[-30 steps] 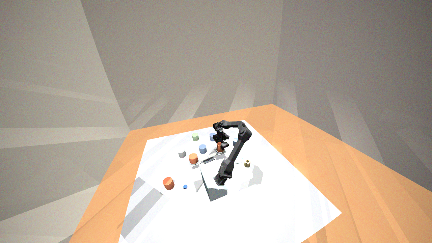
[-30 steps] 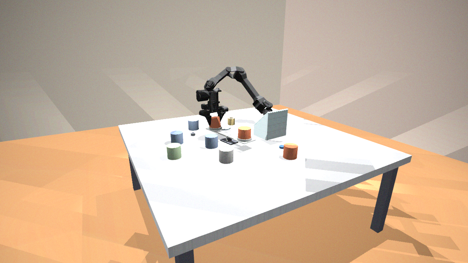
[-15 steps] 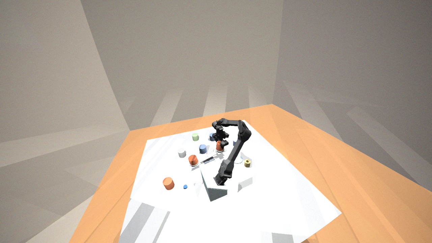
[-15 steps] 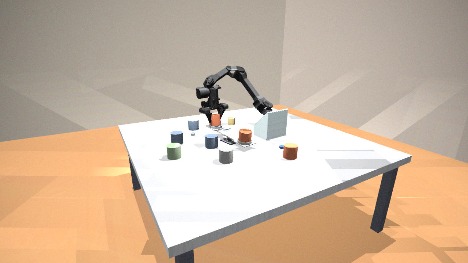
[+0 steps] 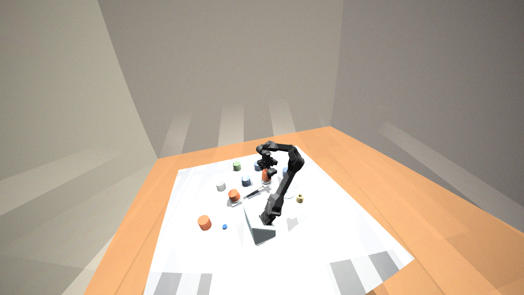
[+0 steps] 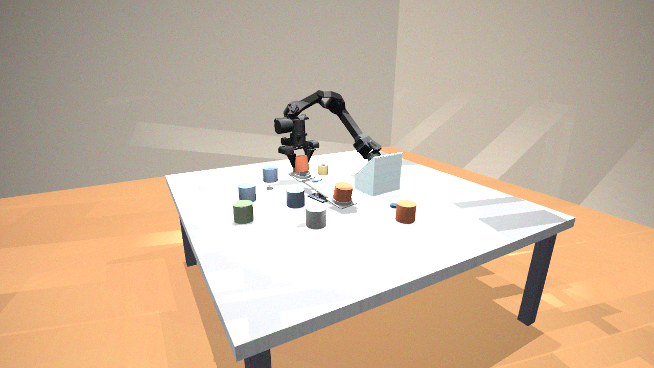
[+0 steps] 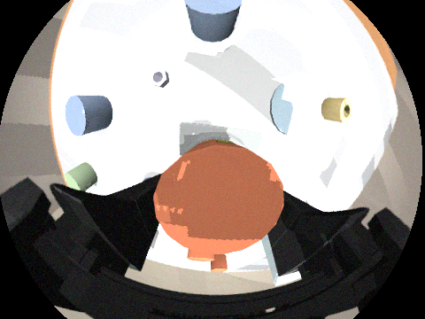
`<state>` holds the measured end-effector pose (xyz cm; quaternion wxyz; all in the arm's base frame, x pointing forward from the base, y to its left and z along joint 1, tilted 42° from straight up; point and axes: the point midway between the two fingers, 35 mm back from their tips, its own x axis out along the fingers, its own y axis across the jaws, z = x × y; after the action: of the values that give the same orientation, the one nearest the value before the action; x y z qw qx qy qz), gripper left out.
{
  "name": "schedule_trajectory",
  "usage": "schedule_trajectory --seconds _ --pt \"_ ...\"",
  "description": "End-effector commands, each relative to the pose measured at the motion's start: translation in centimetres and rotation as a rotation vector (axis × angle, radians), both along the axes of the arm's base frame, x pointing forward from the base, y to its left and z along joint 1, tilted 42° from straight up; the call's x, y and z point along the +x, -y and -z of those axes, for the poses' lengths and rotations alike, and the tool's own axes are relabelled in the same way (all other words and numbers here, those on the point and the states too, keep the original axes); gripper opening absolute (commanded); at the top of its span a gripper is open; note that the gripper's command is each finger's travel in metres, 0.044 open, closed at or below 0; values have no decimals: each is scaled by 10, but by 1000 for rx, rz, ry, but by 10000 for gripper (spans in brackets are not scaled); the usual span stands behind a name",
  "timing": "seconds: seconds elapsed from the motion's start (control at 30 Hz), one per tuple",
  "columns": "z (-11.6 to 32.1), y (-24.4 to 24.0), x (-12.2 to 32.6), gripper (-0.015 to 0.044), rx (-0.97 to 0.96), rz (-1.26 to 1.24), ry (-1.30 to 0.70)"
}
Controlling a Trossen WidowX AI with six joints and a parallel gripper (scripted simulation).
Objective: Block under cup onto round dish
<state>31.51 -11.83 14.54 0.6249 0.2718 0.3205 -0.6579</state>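
My gripper [image 5: 266,174] [image 6: 300,164] [image 7: 216,177] is shut on one orange cup [image 5: 265,177] [image 6: 301,162] [image 7: 219,190], upside down at the far end of the balance [image 6: 323,190] [image 7: 189,138]. This cup is at or just above its ring; a gap cannot be told. The beam tilts, with this end high. The other orange cup [image 5: 233,196] [image 6: 343,192] stands on the low end. No block can be made out; a thin olive strip shows at the held cup's edge in the wrist view. The pale round dish [image 5: 289,194] [image 6: 315,180] [image 7: 282,111] lies beside the balance with no cup above it.
Blue cylinders [image 6: 270,175] [image 6: 247,192] [image 6: 295,197], a green one [image 6: 243,211], a grey one [image 6: 316,218] and an orange one [image 6: 405,212] stand around. A nut [image 7: 160,78], a brass cylinder [image 7: 336,110], a blue disc [image 6: 393,205] and a pale wedge [image 6: 383,176] are also there.
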Motion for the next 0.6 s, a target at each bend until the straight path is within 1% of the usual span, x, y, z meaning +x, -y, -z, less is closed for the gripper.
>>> schedule_trajectory --seconds 0.0,0.57 --pt "-9 -4 5 0 -11 -2 24" --pt "-26 -19 4 0 -12 -2 24"
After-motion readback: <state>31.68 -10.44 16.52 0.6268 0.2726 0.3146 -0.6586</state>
